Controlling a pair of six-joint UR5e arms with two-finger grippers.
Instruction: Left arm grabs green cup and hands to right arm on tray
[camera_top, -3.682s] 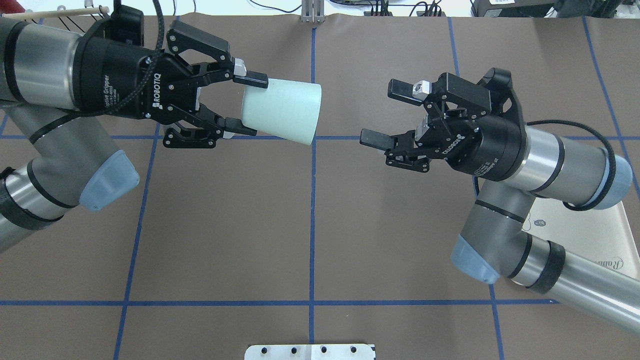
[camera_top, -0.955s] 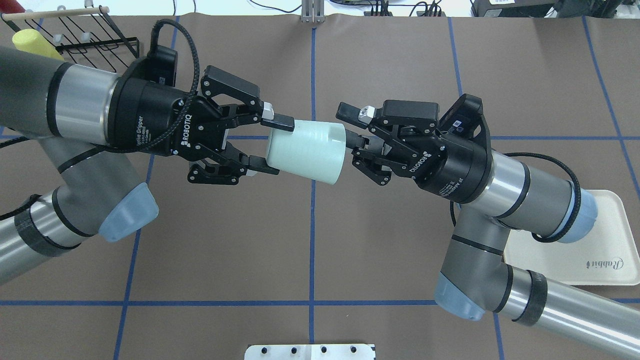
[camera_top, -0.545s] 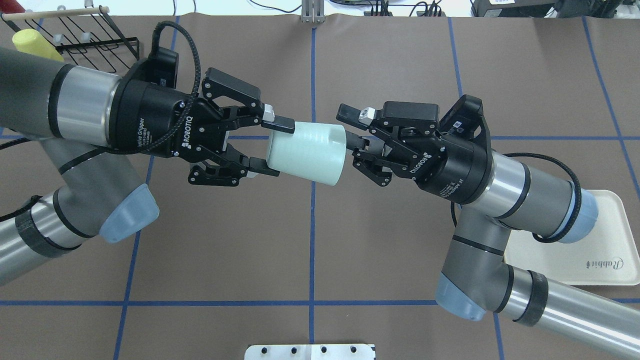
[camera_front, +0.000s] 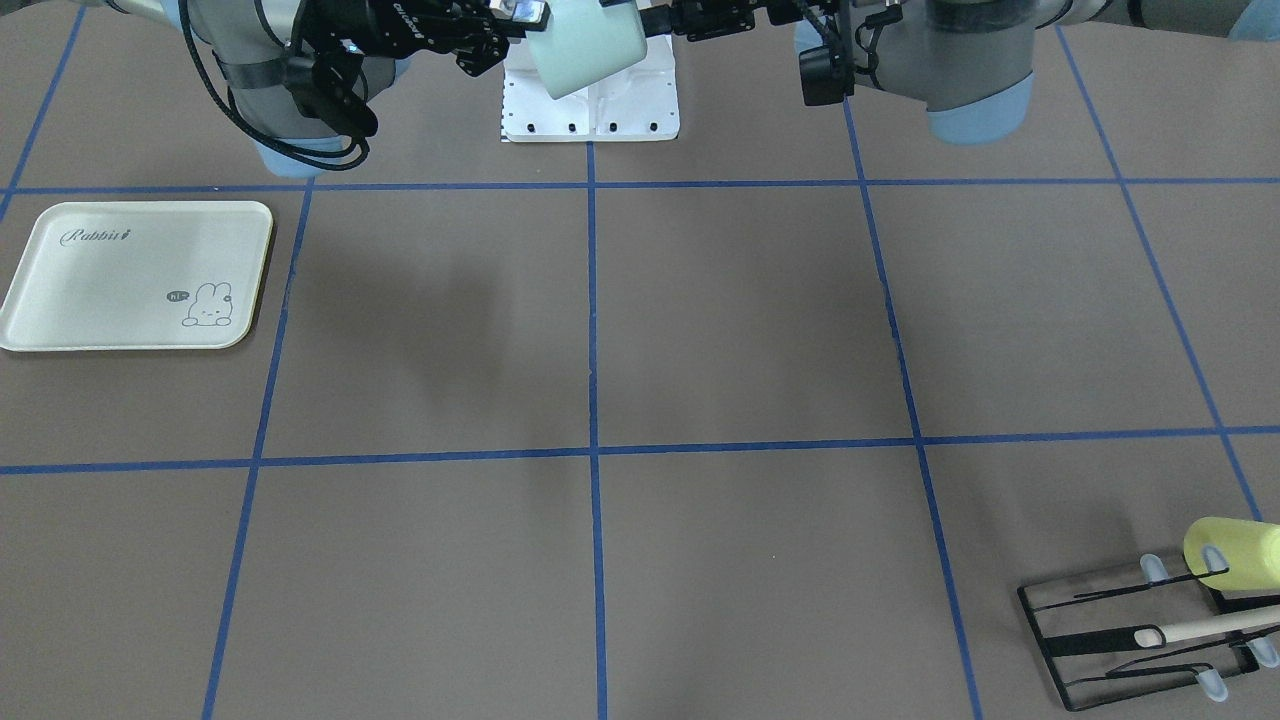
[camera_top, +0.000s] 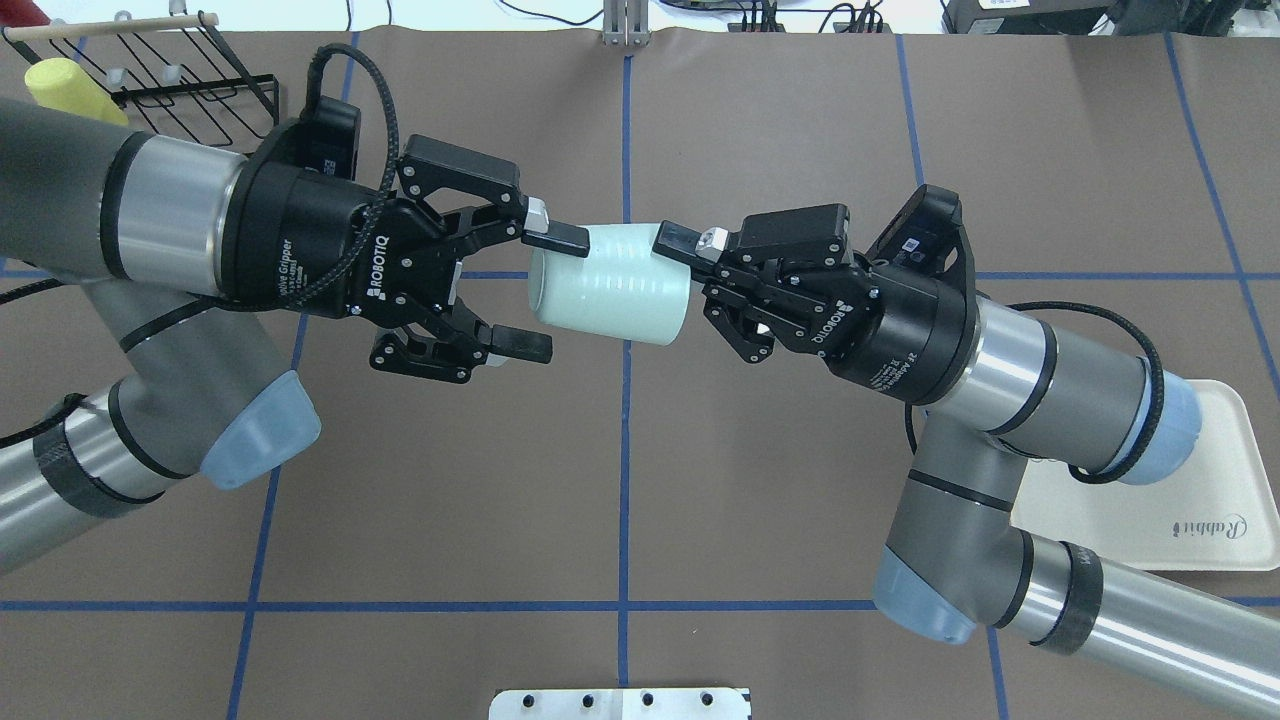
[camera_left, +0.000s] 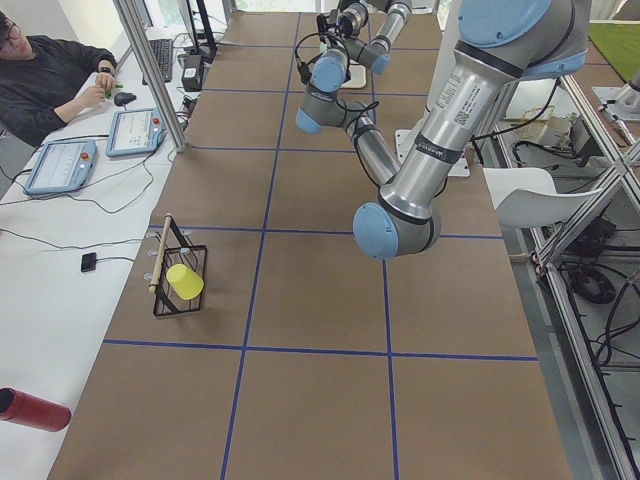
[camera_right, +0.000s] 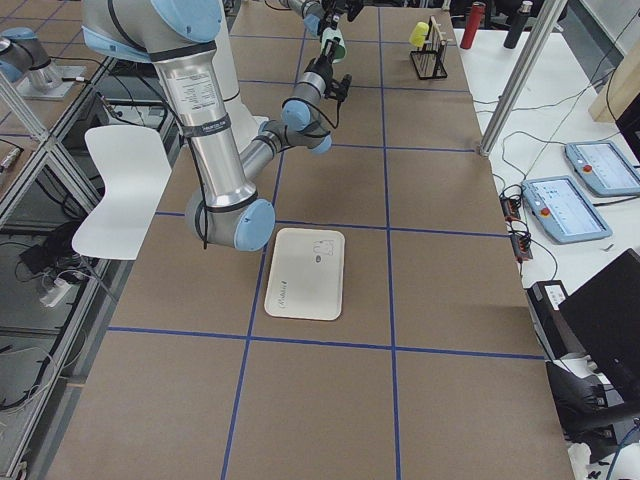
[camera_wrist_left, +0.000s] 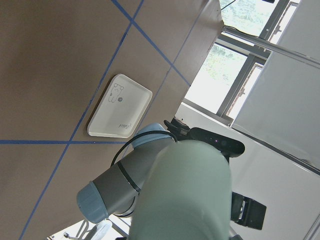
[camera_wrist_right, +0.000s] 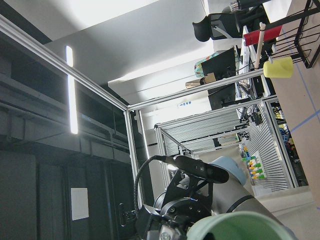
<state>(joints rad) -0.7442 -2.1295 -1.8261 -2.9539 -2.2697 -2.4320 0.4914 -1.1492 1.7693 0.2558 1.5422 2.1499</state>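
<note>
The green cup (camera_top: 610, 285) hangs on its side in the air between my two end effectors, well above the worktop (camera_top: 450, 480). Its mouth faces the right end effector (camera_top: 685, 262) and its base faces the left end effector (camera_top: 552, 292).

I see the right end effector pinching the cup at the rim. One finger (camera_top: 678, 243) lies along the outside of the wall, and the other is hidden by the cup.

The left end effector is spread. Its finger on the robot's side stands clear of the cup. The far finger overlaps the edge of the base in the overhead view, and I cannot tell whether it touches.

From the left wrist camera, the cup's pale body fills the lower frame.

The tray (camera_top: 1210, 480) lies flat on the worktop, well apart from the right end effector and back behind the right arm (camera_top: 1060, 370).

Well behind the left end effector, a yellow cup (camera_top: 70, 85) sits on a black wire rack (camera_top: 200, 85).
</note>
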